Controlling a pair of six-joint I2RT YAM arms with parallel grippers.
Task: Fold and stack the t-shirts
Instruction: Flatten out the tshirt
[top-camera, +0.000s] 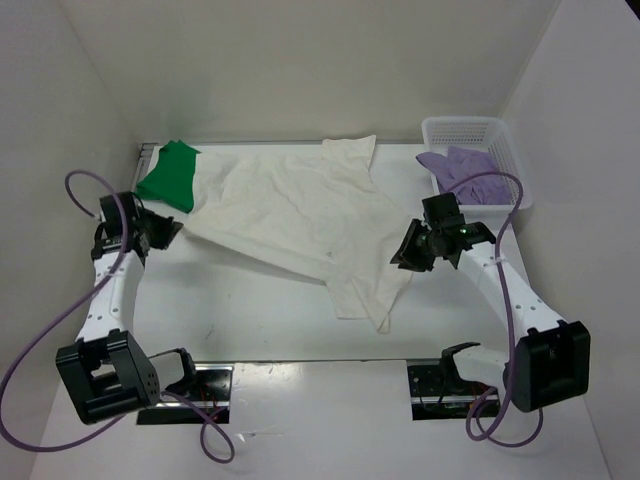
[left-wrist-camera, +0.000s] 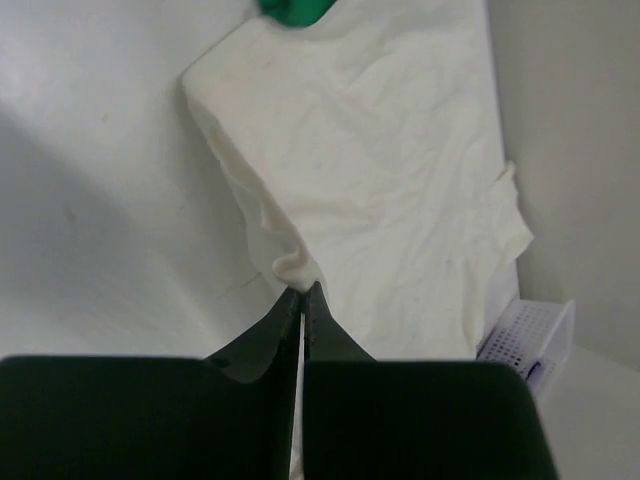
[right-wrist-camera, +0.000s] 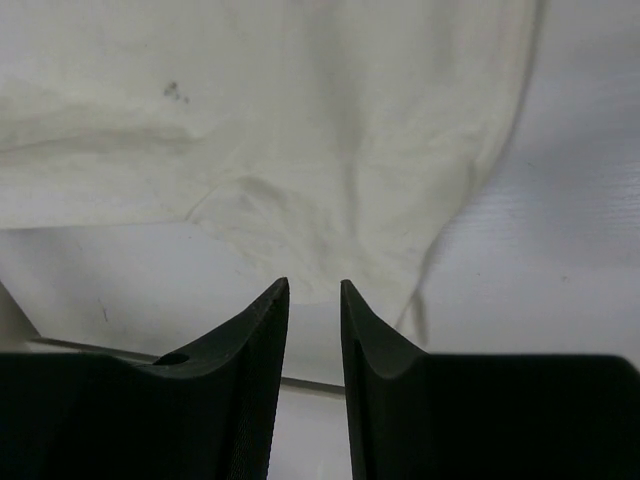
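You see white t-shirt (top-camera: 300, 215) spread on surface (top-camera: 250, 310), soft, wrinkled. Green t-shirt (top-camera: 172, 175) touches its far-left corner. Lavender t-shirt (top-camera: 470, 170) bunched in lattice basket (top-camera: 465, 128) to its right. Left gripper (left-wrist-camera: 302, 290) clamps its left edge. Right gripper (right-wrist-camera: 314, 290) slightly apart at its right hem.

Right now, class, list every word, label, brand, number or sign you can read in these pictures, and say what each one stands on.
None: no text can be read in any view.
white shirt: plain; the dark specks in the right wrist view are marks, not lettering.
green shirt: plain, no print shows.
purple shirt: plain, no print shows.
basket: no label shows.
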